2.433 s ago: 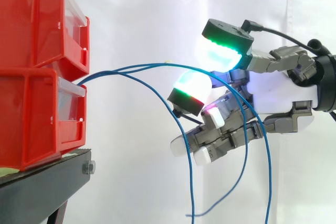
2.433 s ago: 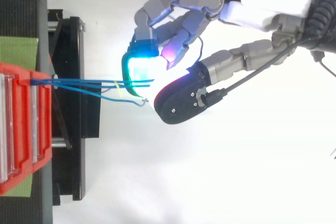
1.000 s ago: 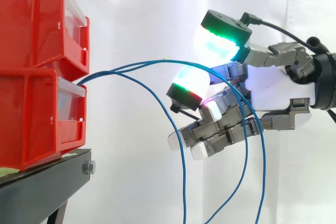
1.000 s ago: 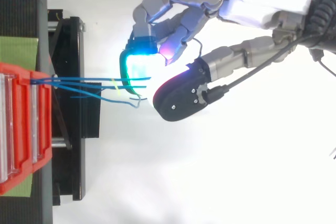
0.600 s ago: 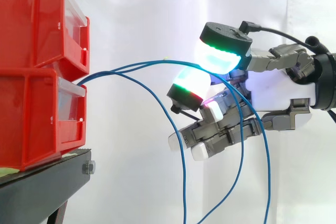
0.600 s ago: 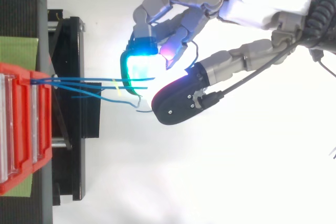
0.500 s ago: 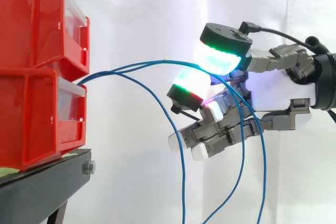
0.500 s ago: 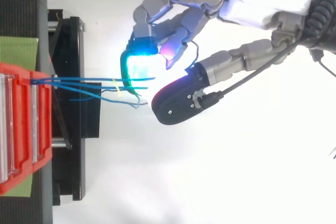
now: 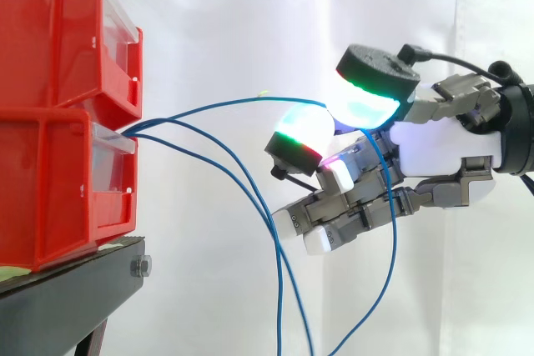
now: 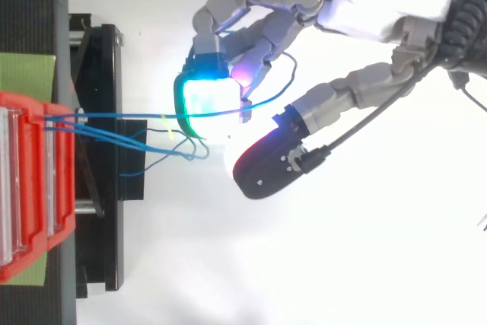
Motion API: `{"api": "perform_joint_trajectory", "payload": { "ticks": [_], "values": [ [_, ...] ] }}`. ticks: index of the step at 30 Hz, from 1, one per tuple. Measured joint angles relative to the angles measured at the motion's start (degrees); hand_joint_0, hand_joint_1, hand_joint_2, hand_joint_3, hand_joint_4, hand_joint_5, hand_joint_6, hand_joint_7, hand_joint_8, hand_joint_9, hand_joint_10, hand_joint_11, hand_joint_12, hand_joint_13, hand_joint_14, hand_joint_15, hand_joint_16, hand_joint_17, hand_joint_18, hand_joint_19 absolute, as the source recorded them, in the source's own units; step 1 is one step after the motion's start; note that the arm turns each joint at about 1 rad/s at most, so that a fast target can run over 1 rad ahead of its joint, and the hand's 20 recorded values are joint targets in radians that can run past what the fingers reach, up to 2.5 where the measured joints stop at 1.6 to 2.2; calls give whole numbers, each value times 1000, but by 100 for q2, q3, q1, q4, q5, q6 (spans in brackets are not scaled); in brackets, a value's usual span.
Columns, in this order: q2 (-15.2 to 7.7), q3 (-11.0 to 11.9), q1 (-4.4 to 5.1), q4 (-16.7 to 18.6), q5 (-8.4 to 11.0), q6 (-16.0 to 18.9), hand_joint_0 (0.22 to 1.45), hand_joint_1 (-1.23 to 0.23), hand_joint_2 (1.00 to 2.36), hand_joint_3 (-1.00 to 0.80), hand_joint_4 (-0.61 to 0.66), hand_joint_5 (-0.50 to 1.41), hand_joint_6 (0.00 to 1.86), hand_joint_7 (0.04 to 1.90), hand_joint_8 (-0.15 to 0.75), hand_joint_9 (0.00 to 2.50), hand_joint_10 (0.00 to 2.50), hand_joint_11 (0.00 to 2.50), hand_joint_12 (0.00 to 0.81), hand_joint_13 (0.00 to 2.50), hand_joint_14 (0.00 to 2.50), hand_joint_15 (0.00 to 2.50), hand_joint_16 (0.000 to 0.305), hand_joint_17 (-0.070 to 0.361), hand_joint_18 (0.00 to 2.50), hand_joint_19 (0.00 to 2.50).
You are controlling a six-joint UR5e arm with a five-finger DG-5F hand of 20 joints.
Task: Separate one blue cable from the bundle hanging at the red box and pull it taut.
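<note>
The robot hand (image 9: 438,152) is pointing left from the right edge, holding its fingers (image 9: 334,218) curled and thumb (image 10: 268,167) spread apart, hooking one blue cable (image 9: 219,103) over a fingertip.

Red bins (image 9: 58,114), blue cables (image 9: 219,160), black stand (image 9: 71,289), white curtain (image 9: 234,22), green-cyan glowing fingers (image 10: 202,101).

Bundle of three thin blue cables (image 9: 133,130) exits the front of the lower red box (image 9: 58,181). One blue cable (image 9: 217,103) arcs up, clear of the rest, to the hand (image 9: 434,156), then hangs slack. Other two cables (image 9: 279,260) droop together.
</note>
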Motion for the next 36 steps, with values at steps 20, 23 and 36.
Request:
{"api": "perform_joint_trajectory", "payload": {
  "ticks": [20, 23, 36],
  "values": [
    [0, 0, -1, -11, 8, 0, 600, -711, 1021, -209, 78, -164, 919, 1163, 303, 1079, 22, 729, 299, 595, 9, 230, 37, 83, 506, 369],
    [0, -1, -1, -12, 9, 0, 627, -762, 1024, -155, 48, -164, 926, 1197, 304, 1081, 23, 724, 296, 597, 9, 224, 37, 83, 514, 368],
    [0, -7, 4, -14, 16, 3, 675, -778, 1019, -228, 20, -172, 934, 1247, 291, 1039, 20, 709, 300, 577, 9, 221, 38, 84, 507, 349]
  ]
}}
